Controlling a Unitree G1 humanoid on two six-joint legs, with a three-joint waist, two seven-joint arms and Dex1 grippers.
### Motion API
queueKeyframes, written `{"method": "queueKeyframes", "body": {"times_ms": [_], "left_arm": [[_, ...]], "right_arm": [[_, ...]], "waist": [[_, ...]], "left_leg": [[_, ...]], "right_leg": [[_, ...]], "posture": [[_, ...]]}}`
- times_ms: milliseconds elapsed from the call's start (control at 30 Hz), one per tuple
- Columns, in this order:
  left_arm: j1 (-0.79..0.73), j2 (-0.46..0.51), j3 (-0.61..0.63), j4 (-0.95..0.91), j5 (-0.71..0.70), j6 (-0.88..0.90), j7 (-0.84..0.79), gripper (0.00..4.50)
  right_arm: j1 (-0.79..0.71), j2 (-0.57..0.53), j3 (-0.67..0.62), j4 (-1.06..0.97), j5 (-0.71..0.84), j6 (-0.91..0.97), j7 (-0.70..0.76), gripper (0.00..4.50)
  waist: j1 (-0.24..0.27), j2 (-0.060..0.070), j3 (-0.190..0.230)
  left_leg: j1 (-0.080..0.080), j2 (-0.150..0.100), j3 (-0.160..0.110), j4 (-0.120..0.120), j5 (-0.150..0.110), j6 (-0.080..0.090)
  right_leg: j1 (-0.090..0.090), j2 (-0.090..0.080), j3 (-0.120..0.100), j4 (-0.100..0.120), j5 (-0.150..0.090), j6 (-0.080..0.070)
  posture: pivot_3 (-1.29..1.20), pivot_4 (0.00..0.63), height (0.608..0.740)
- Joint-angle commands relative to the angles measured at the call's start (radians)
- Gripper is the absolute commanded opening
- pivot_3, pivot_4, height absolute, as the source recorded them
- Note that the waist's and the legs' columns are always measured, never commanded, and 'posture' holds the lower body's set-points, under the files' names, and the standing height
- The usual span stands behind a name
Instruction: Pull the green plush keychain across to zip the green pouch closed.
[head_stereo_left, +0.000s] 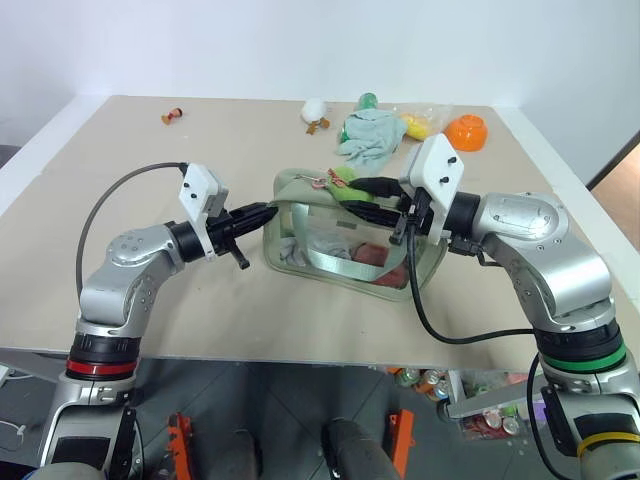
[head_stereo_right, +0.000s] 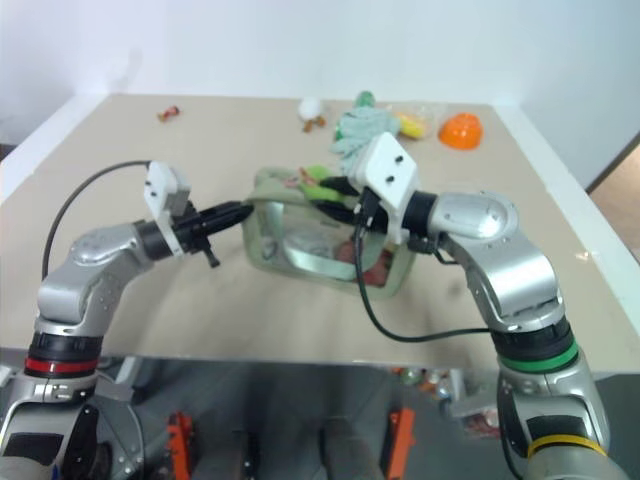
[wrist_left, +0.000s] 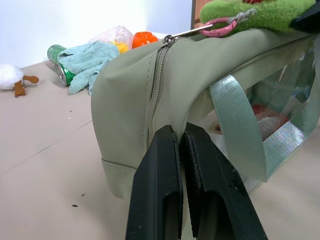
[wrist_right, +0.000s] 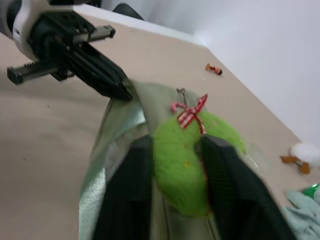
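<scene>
**Both grippers on the pouch, keychain between the right fingers**

The green pouch sits near the middle of the beige table, between the two arms. The left gripper is pinched tight on the fabric at the pouch's left end, just below the zipper, its two black fingers pressed together. The right gripper reaches in from the right along the top of the pouch, and the green plush keychain lies between its fingers at the top of the pouch, toward its left end; both fingers press against the plush. A red-and-white checked ribbon and a pink clip join the keychain to the zipper pull.

At the far side of the table lie a pale mint cloth, a green can, an orange bowl, a yellow toy, a white plush toy and a small orange piece. No lettering can be read on any of them.
</scene>
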Motion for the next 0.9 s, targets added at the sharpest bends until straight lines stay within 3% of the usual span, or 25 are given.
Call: {"method": "queueKeyframes", "body": {"times_ms": [33, 267, 467, 633, 900], "left_arm": [[-0.008, 0.006, 0.014, -0.033, -0.01, -0.013, 0.002, 0.0], [-0.007, 0.009, 0.021, -0.029, -0.009, -0.012, 0.009, 0.0], [-0.01, 0.01, 0.038, -0.017, -0.017, -0.009, 0.025, 0.0], [-0.017, 0.011, 0.037, 0.002, 0.0, -0.027, 0.048, 0.0], [-0.035, 0.012, 0.03, 0.036, 0.028, -0.054, 0.06, 0.0]], "right_arm": [[-0.002, -0.008, -0.028, -0.012, -0.011, -0.024, 0.006, 0.03], [0.01, -0.044, -0.081, -0.013, -0.027, -0.071, 0.016, 0.03], [0.035, -0.14, -0.242, 0.033, -0.032, -0.117, 0.012, 0.03], [0.162, -0.223, -0.383, 0.078, -0.062, -0.168, -0.004, 0.03], [0.342, -0.209, -0.539, 0.047, -0.099, -0.143, -0.132, 0.03]], "waist": [[0.0, 0.0, 0.0], [0.0, 0.0, 0.0], [0.0, 0.0, 0.0], [0.003, 0.0, 0.0], [-0.001, 0.0, 0.0]], "left_leg": [[0.0, 0.0, 0.0, 0.0, 0.0, 0.0], [0.0, 0.0, 0.0, 0.0, 0.0, 0.0], [0.0, 0.0, 0.0, 0.0, 0.0, 0.0], [0.0, -0.002, 0.0, 0.0, 0.0, 0.0], [0.004, -0.002, 0.001, 0.0, 0.0, 0.001]], "right_leg": [[0.0, 0.0, 0.0, 0.0, 0.0, 0.0], [0.0, 0.0, 0.0, 0.0, 0.0, 0.0], [0.0, 0.0, 0.0, 0.0, 0.0, 0.0], [0.001, -0.002, 0.0, 0.0, -0.001, 0.002], [0.003, -0.002, 0.001, 0.0, 0.0, 0.001]], "posture": [[0.0, 0.15, 0.738], [0.0, 0.15, 0.738], [0.0, 0.15, 0.738], [0.0, 0.15, 0.738], [0.0, 0.15, 0.738]]}}
